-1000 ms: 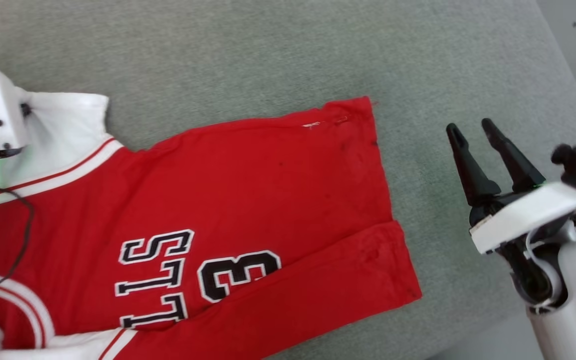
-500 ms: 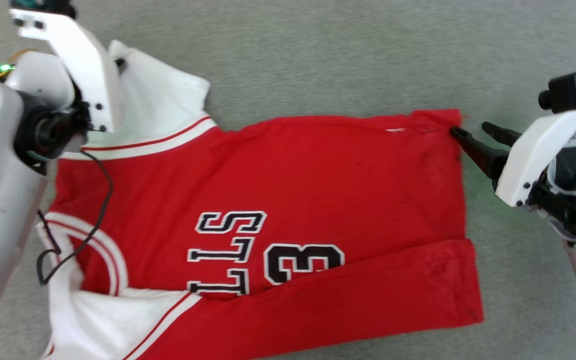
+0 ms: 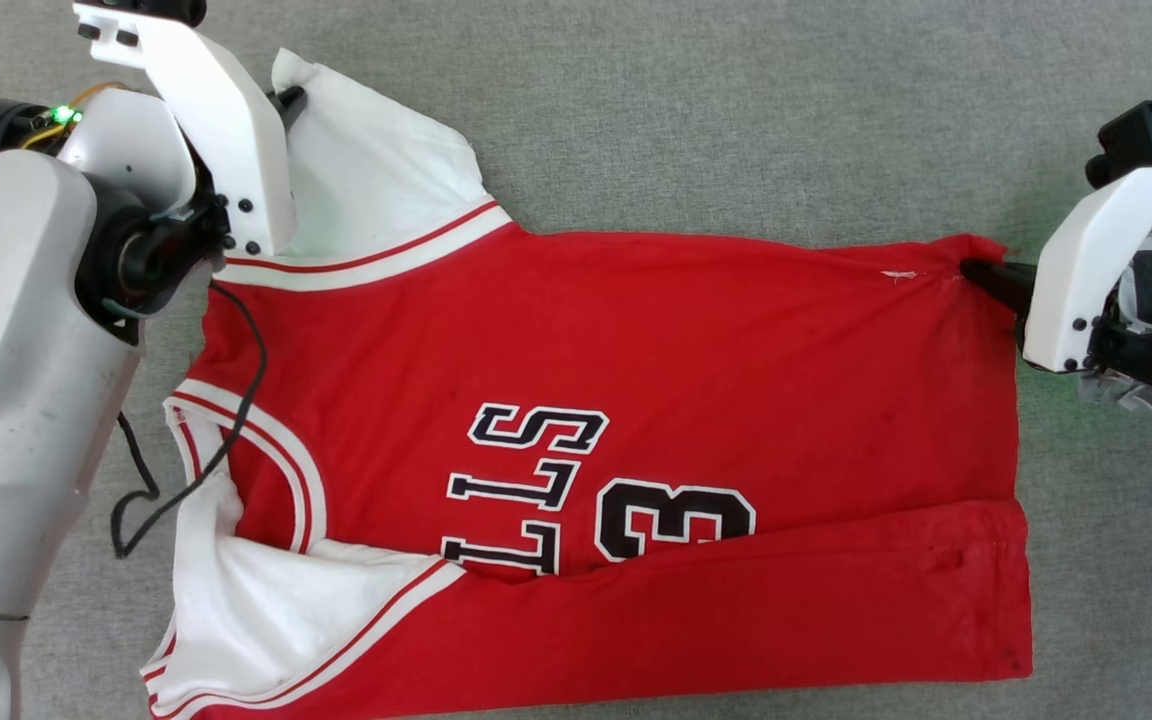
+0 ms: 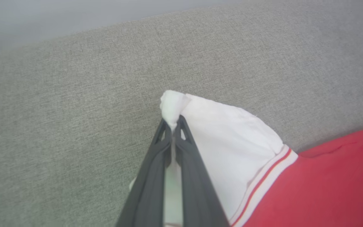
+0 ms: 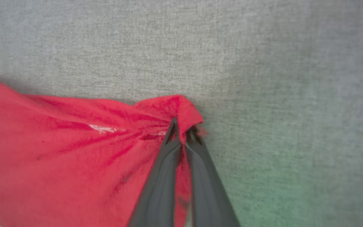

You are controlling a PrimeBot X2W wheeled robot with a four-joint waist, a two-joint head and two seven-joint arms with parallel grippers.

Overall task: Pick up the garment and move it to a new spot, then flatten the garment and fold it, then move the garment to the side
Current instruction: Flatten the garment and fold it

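At the shirt's far left corner, the left pincer [image 4: 172,123] is clamped tight on the tip of a white sleeve [image 4: 228,135]. The dark fingers are pressed together and a nub of white cloth pokes out past the tips. From the head view, that left pincer [image 3: 288,98] sits right at the top of the sleeve [image 3: 376,190]. Its pale arm [image 3: 16,350] comes in from the lower left, and a black cable [image 3: 259,365] dangles across the shoulder of the shirt.

Over to the other side: the right pincer [image 5: 183,127] is closed on the red hem corner [image 5: 181,107], with the cloth bunched and creased around the fingers. From the head view, the right pincer [image 3: 981,272] bites that far right corner [image 3: 946,255].

Between the two, the shirt [image 3: 656,340] lies front up on the grey table [image 3: 736,110], turned sideways with the neck to the left and the hem to the right. Its far edge runs almost straight from one pincer to the other.

The black letters [image 3: 526,490] and the number 3 [image 3: 676,520] are partly covered by a fold [image 3: 736,610] of red cloth along the near edge. The second sleeve [image 3: 236,600] lies at the lower left, beside the striped neckline [image 3: 266,460].
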